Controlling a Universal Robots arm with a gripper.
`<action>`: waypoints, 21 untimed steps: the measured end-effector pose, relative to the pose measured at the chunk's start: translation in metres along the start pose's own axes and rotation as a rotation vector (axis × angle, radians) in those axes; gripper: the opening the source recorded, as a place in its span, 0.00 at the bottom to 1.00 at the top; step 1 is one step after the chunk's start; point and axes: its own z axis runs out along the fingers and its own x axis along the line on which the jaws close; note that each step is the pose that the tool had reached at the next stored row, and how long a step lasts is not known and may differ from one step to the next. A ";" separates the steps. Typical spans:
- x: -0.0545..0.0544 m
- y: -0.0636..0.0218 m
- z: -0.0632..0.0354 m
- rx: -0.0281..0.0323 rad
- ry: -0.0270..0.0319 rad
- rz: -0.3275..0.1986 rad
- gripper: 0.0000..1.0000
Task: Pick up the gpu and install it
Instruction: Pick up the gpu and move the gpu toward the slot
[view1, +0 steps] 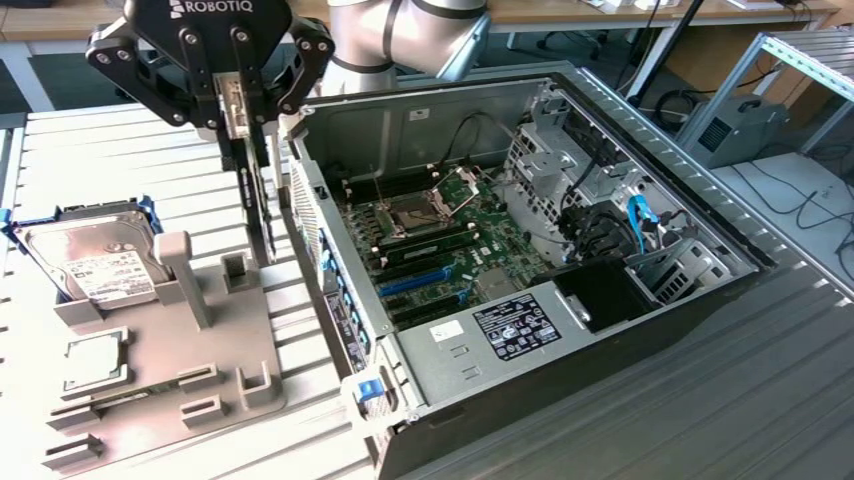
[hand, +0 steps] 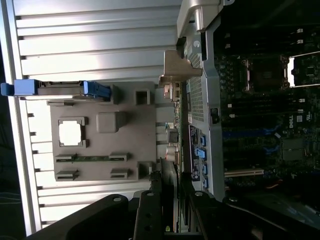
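Place: a robotics lab or test workshop, set up for computer assembly.
Robot: an industrial arm (view1: 400, 30) at twelve o'clock in the exterior view; its gripper (view1: 240, 122), marked ROBOTIQ, is clamped on the gpu (view1: 256, 215).
Workpiece: an open computer case (view1: 400, 130) at the centre, with its motherboard (view1: 441, 250) exposed.
Fixture: a grey moulded tray (view1: 174, 345) at eight o'clock, with slots that hold loose parts.
Bench: a ribbed metal table (view1: 747, 400) under everything.
Background: wooden desks (view1: 721, 12) at one o'clock, an aluminium frame (view1: 801, 50) at two o'clock, loose cables (view1: 814, 205) at three o'clock.
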 end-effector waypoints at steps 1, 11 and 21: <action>-0.001 0.0001 0.0000 0.0004 0.0000 0.000 0.26; -0.006 0.0009 0.0002 0.0025 -0.0003 0.000 0.26; -0.012 0.0016 0.0003 0.0035 -0.0003 0.000 0.26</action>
